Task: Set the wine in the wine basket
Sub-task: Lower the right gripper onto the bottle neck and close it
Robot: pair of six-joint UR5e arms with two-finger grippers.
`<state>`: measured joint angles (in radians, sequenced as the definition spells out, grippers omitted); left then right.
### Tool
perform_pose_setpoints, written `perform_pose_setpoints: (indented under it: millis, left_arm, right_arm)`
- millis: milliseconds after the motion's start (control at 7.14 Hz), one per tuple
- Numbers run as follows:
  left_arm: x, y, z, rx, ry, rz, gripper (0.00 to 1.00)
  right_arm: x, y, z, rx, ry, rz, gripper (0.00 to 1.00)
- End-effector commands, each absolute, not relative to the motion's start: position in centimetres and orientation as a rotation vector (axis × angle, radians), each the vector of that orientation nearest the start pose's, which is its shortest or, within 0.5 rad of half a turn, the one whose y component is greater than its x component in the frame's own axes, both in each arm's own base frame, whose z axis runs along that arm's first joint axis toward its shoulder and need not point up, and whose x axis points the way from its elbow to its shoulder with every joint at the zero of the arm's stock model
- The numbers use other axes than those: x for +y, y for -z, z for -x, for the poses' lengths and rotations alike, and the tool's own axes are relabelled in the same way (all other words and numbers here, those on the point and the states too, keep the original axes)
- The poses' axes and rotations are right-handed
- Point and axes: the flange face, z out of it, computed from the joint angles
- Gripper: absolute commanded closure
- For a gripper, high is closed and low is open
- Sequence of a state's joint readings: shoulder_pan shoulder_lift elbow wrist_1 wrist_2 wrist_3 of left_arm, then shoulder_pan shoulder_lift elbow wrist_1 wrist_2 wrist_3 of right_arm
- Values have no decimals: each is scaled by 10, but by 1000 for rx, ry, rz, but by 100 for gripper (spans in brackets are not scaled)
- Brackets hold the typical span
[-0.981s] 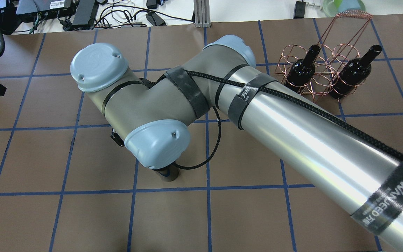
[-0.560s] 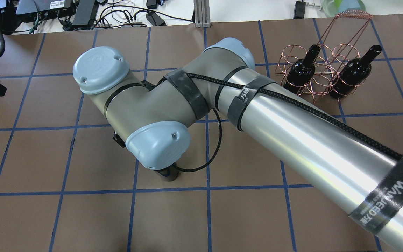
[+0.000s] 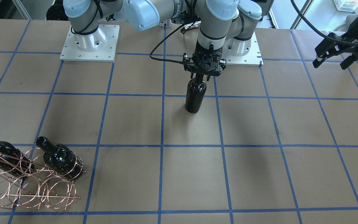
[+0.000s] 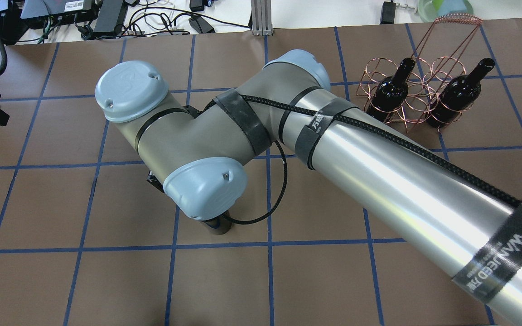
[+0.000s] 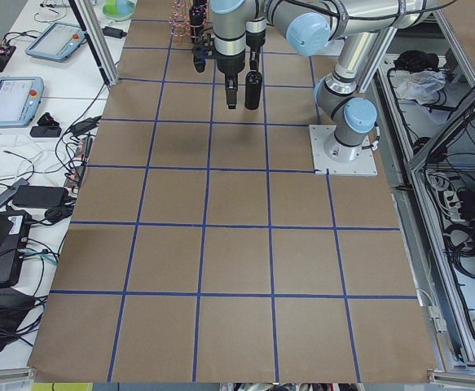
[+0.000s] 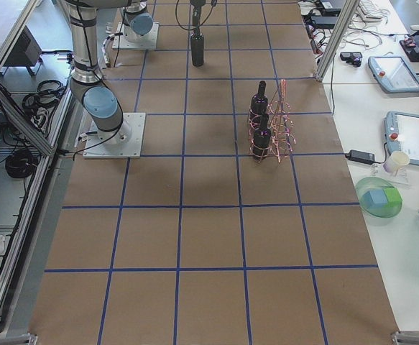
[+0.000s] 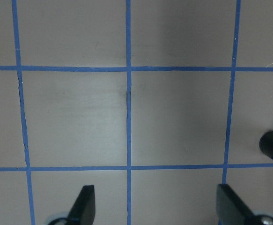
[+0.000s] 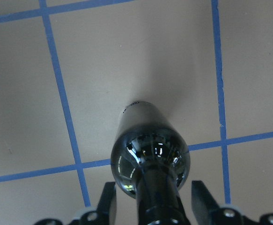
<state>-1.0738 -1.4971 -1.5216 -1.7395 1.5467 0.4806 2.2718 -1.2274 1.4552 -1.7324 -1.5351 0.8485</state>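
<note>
One wine bottle point(image 3: 194, 97) stands upright on the brown table near the robot's side; in the overhead view only its edge point(image 4: 218, 225) shows under the right arm. My right gripper point(image 3: 201, 76) is directly over it. In the right wrist view the fingers point(image 8: 107, 204) stand on either side of the bottle's neck point(image 8: 158, 187) with a gap on each side, and it is closing. My left gripper point(image 3: 331, 63) hangs open and empty far off to the side. The copper wire wine basket point(image 3: 26, 189) holds two other bottles point(image 3: 59, 159).
The basket point(image 4: 417, 97) stands at the table's far right in the overhead view, its handle tilted back. The right arm's links point(image 4: 379, 167) cover the table's middle there. Cables and devices point(image 4: 107, 13) lie beyond the far edge. Arm base plates point(image 3: 89, 43) sit at the robot's side.
The right arm's wrist has shifted slightly to the right and towards the robot in the overhead view. The basket and its two bottles have not moved.
</note>
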Motion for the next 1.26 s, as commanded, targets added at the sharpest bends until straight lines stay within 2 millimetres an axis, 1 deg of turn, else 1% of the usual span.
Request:
perform_pose_setpoints:
  millis: [0, 140, 280, 420, 560, 700, 1121]
  left_arm:
    - [-463, -530, -97, 3184, -46, 25, 8]
    - [-462, -531, -96, 3184, -44, 28, 8]
    - [-462, -531, -96, 3184, -44, 28, 8]
    - [-463, -530, -97, 3184, -46, 28, 8]
    - [-462, -530, -96, 3185, -48, 25, 8]
    - [-462, -530, -96, 3189, -54, 26, 8]
    - [-462, -530, -96, 3189, -56, 28, 8]
  right_arm:
    - [-384, -368, -503, 3150, -122, -237, 36]
    - [-384, -367, -504, 3151, -124, -237, 37]
    - [-384, -366, -504, 3152, -126, -237, 42]
    - [-383, -365, -506, 3135, -145, -263, 53]
    - [-383, -365, -506, 3134, -148, -271, 81]
    - [-383, -365, -506, 3134, -148, -269, 100]
    - [-393, -368, -500, 3109, -171, -260, 100]
